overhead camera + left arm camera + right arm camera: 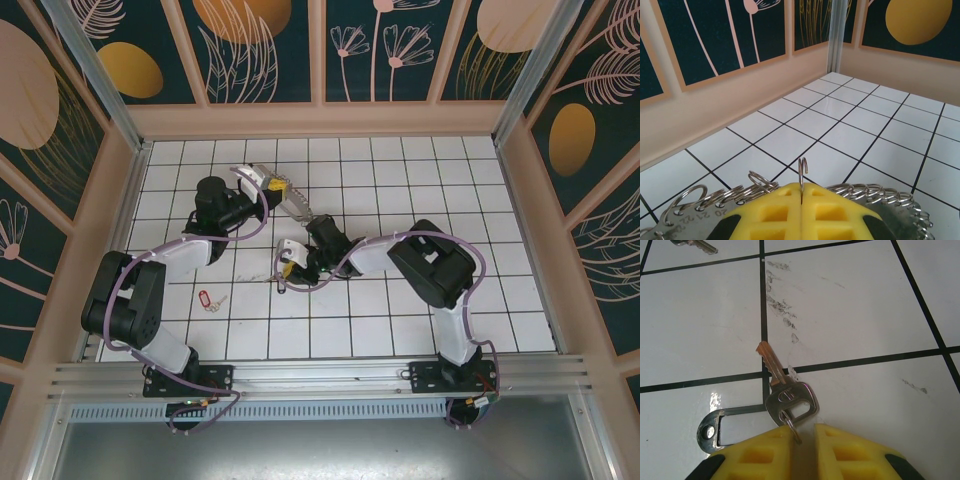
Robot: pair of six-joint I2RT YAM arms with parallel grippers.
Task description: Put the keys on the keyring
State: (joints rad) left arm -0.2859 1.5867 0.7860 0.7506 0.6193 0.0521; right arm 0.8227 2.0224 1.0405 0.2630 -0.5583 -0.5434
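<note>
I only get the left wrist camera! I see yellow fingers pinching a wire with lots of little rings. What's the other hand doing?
Observer: The right hand has its fingers part open around the small ring on a key, low by the table.
Operator: Does that key have a tag?
Observer: Yes, a dark tag lies flat beside it.
Operator: Any more keys?
Observer: One with a red tag lies on the table, off to the left of that hand, untouched.

Keyring (715, 200) near part hidden behind left gripper (801, 192), cropped by bottom edge. Dark tag (725, 426) right end behind right gripper (803, 437). Far-left key (692, 244) cropped.
</note>
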